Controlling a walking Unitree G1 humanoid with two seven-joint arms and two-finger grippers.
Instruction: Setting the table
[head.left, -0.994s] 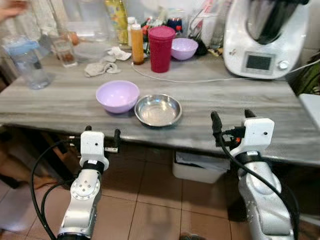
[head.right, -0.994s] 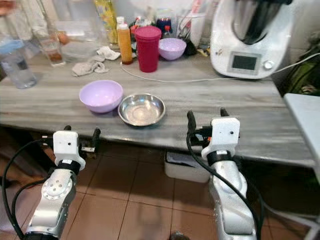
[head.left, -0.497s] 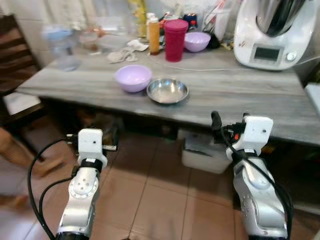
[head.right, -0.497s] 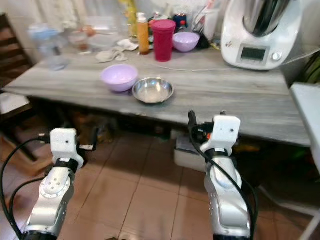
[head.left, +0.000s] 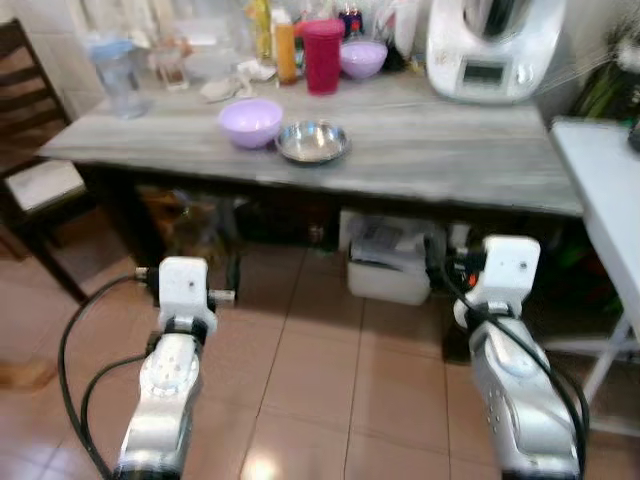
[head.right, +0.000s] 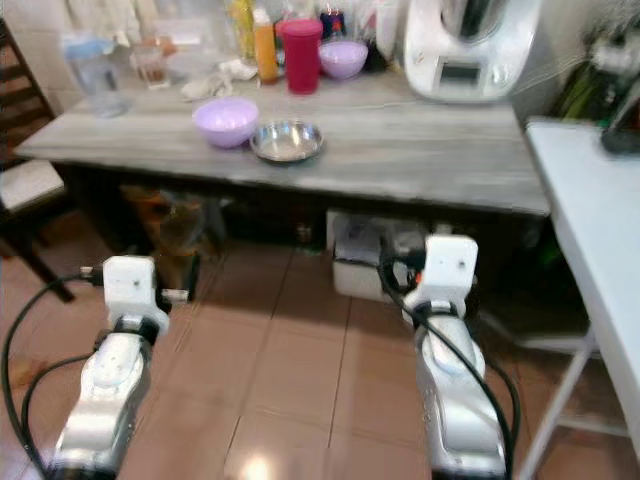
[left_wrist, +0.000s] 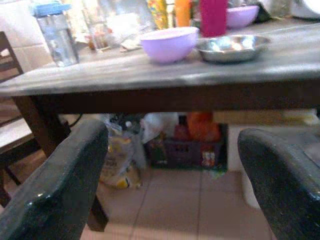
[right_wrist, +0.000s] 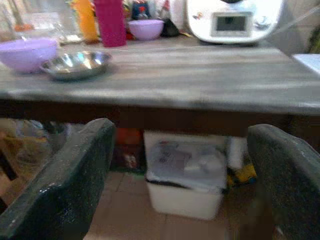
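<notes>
A lilac bowl (head.left: 250, 120) and a shallow steel bowl (head.left: 312, 141) sit side by side on the grey wooden table (head.left: 450, 150), well ahead of me. Behind them stand a red tumbler (head.left: 322, 55), an orange bottle (head.left: 285, 50) and a second lilac bowl (head.left: 362, 58). My left gripper (head.left: 190, 275) hangs open over the tiled floor, a little above table height and short of the table's front edge. My right gripper (head.left: 465, 262) is open too, at the same height, holding nothing. The left wrist view looks past the fingers (left_wrist: 55, 190) at the lilac bowl (left_wrist: 169, 42) and the steel bowl (left_wrist: 231, 46).
A white kitchen machine (head.left: 490, 45) stands at the table's back right and a water jug (head.left: 118, 75) at the back left. A white bin (head.left: 385, 265) sits under the table. A dark chair (head.left: 35, 180) stands at the left, and a white table (head.left: 610, 190) at the right.
The whole view has pulled back: the table now lies farther off and more floor shows. Both grippers stay open and low in front of me.
</notes>
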